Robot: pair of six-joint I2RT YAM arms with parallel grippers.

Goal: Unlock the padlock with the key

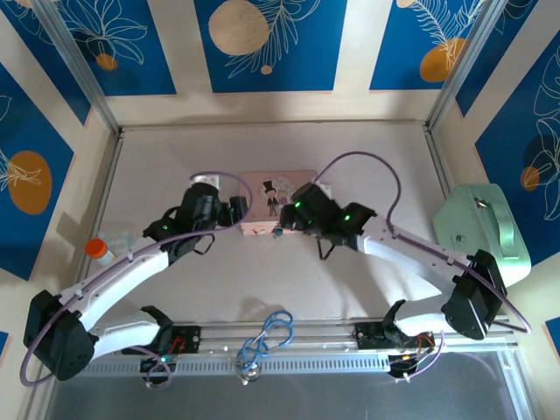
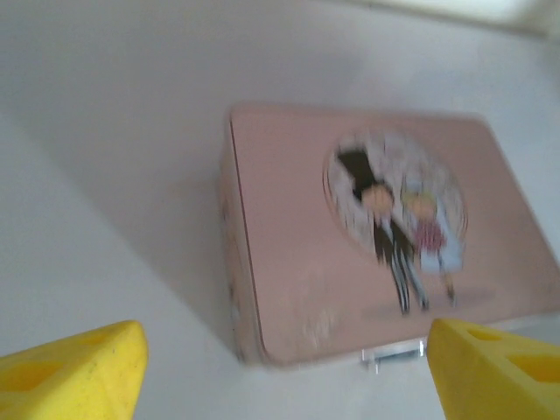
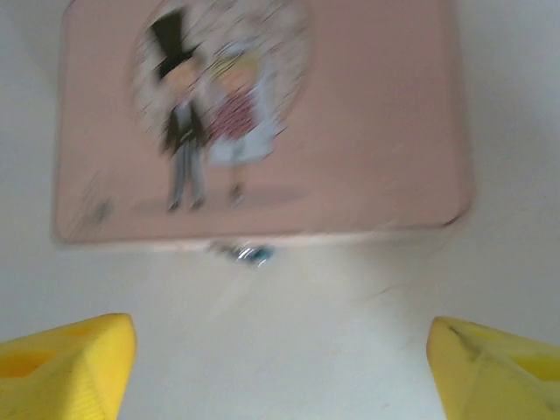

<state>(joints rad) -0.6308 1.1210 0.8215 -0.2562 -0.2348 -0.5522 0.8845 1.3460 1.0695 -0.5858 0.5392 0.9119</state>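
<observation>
While left tool [image 2: 284,354] and right tool [image 3: 280,343] gape empty, the padlock [image 3: 254,254] lies before the latter, against the box [image 3: 359,114].

Cream walls [image 1: 184,52] carry blue panels [image 1: 297,61] printed with white leaves and orange circles; silvery metal posts [image 1: 79,70] frame the pale, evenly lit table [image 1: 262,280].

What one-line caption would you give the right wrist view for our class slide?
Open right gripper hovers before a pink picture box, tiny blue padlock at its near edge.
</observation>
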